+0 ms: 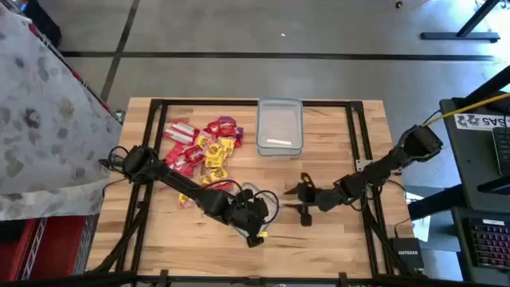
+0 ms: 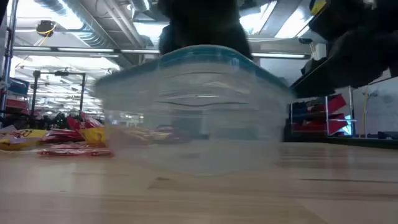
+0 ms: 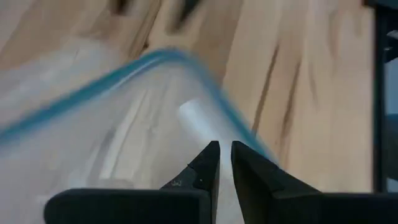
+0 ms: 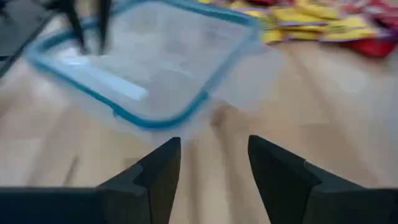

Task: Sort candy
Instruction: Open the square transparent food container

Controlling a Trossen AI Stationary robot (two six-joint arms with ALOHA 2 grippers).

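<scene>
The candy (image 1: 201,147), red and yellow packets, lies in a heap on the table's far left; it also shows as candy (image 2: 59,140) in the low view and candy (image 4: 317,22) in the right wrist view. A clear tub (image 4: 146,59) with a blue rim stands on the table's near middle. My left gripper (image 3: 225,152) stands at one of its corners, its fingers almost together. My right gripper (image 4: 214,158) is open just to the tub's right, with nothing between its fingers. My left gripper comes down on the clear tub from above at the blue rim (image 3: 249,127) near a corner, seemingly both fingertips over the tub's inside. Its own fingers hide the place of contact. The tub's bottom rests on the table.
A second clear tub (image 1: 280,126) stands at the table's far middle. A yellow packet (image 1: 257,236) lies under the left arm. Black frame rails (image 1: 357,135) run along the table's sides.
</scene>
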